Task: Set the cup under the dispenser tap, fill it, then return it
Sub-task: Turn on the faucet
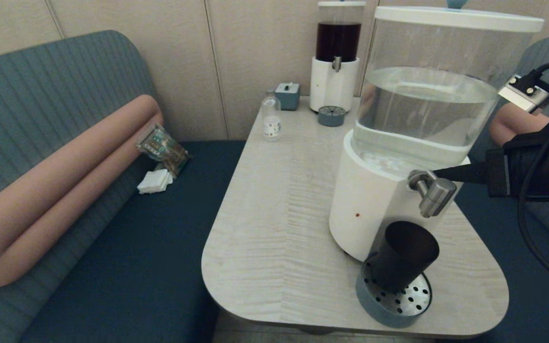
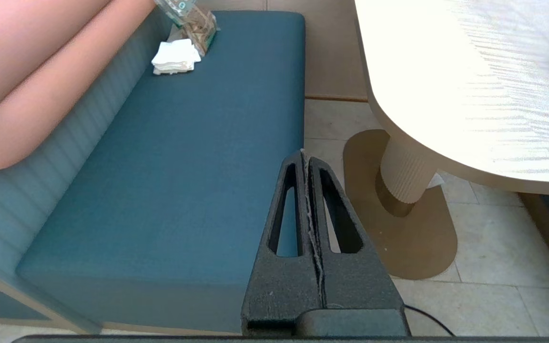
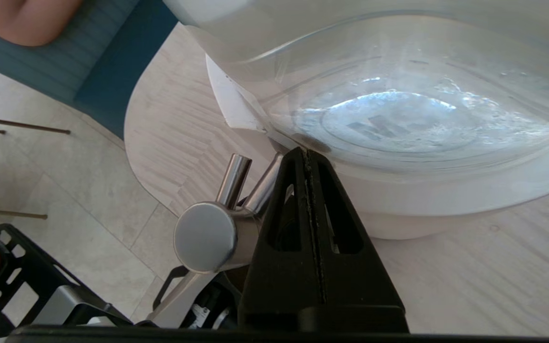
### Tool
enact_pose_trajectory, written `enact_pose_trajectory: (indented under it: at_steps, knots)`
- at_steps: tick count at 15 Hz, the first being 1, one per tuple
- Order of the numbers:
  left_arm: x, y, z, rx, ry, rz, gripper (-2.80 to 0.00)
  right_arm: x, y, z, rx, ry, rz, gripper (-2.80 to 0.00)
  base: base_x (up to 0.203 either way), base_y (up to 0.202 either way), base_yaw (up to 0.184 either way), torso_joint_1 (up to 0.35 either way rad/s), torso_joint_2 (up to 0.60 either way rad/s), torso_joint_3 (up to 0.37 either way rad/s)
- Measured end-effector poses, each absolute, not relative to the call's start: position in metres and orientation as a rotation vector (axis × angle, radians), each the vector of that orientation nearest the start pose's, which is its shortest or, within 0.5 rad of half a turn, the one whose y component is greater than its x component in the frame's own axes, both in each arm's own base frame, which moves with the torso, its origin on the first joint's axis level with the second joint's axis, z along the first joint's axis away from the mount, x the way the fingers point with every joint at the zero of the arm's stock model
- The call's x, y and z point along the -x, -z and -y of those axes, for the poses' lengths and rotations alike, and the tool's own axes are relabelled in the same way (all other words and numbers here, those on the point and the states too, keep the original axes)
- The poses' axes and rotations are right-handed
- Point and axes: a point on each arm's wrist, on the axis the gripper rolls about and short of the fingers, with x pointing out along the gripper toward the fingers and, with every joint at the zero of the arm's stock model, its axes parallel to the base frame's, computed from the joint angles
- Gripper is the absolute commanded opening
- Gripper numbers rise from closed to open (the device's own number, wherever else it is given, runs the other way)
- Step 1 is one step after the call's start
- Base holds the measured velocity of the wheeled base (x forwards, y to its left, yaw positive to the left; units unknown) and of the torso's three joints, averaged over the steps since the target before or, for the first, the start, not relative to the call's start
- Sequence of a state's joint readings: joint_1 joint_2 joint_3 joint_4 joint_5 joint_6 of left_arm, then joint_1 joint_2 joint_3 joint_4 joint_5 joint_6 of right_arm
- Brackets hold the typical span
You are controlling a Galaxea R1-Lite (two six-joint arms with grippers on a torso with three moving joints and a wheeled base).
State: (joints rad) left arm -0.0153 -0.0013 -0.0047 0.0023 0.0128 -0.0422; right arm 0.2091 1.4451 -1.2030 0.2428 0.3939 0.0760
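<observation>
Cup [image 1: 405, 257] sits under the tap [image 1: 432, 191], placing done, filling and return left; right gripper [image 1: 439, 173], fingers together, touches the tap beside its tips.

A café-style booth: teal bench seating [image 1: 127, 267], a small table [image 1: 274, 228], and self-serve drink dispensers [image 1: 398, 157].

The scene was viewed from the head camera, high and angled down over the table [image 1: 274, 228], with the water dispenser [image 1: 398, 157] close at right. The left wrist camera was held low at the left, faced along the bench seat [image 2: 169, 166]. The right wrist camera was pressed close to the dispenser tap [image 3: 208, 238]. The table edge was shared by all three views.
</observation>
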Motion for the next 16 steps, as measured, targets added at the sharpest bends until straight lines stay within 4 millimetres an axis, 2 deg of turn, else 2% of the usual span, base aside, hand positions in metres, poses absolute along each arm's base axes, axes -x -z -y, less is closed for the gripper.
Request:
enact_pose_trajectory:
  at_steps: [16]
  knots:
    - [0.0232,-0.0765,-0.0006,0.042,0.002,0.004,-2.80,-0.2302,-0.2774,-0.0635,-0.127,-0.667,-0.487,-2.80,0.000,0.000,0.000,0.000,0.00,0.000]
